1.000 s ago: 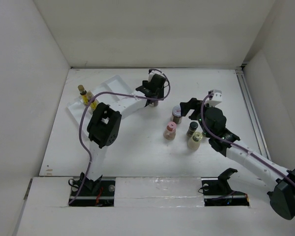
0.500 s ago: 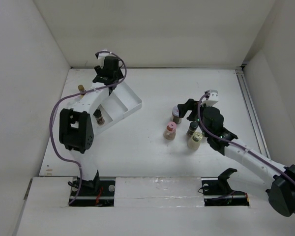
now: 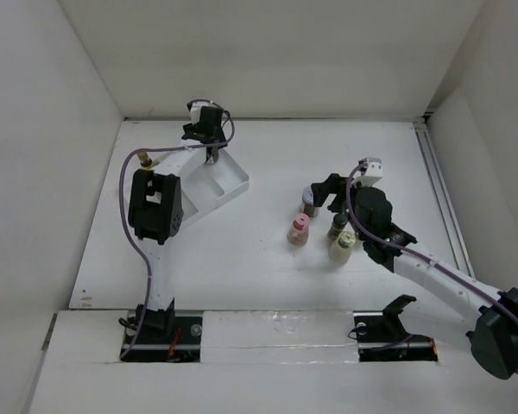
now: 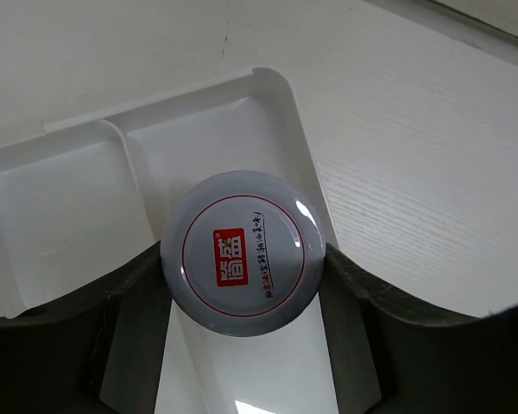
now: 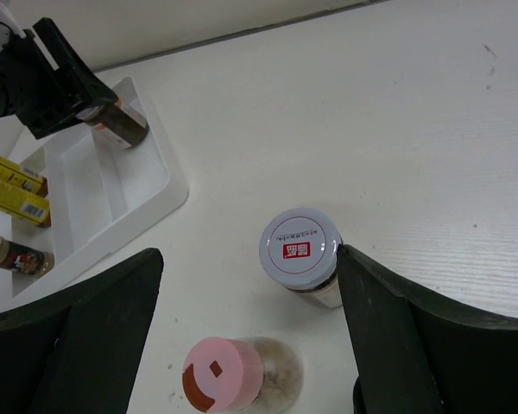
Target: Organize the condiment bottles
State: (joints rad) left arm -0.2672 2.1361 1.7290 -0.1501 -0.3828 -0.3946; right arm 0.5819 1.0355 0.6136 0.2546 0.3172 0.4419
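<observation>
My left gripper [image 3: 210,152] is shut on a brown jar with a silvery lid [image 4: 242,252] over the far end compartment of the white divided tray [image 4: 281,121]. I cannot tell whether the jar rests on the tray floor. The right wrist view shows this jar [image 5: 116,123] and the tray [image 5: 151,185]. Two slim yellow-labelled bottles [image 5: 13,185] and another small bottle [image 5: 17,256] lie in the tray. My right gripper [image 5: 249,267] is open, its right finger beside a second silvery-lidded jar [image 5: 300,248]. A pink-capped bottle [image 5: 223,375] stands nearer.
In the top view, a dark jar [image 3: 337,224] and a cream-capped bottle [image 3: 344,246] stand under my right arm, beside the pink-capped bottle [image 3: 299,228]. White walls enclose the table on three sides. A rail runs along the right edge [image 3: 436,181].
My left gripper carried the silvery-lidded jar from right of the tray to over the tray's far end. My right arm has hardly moved.
</observation>
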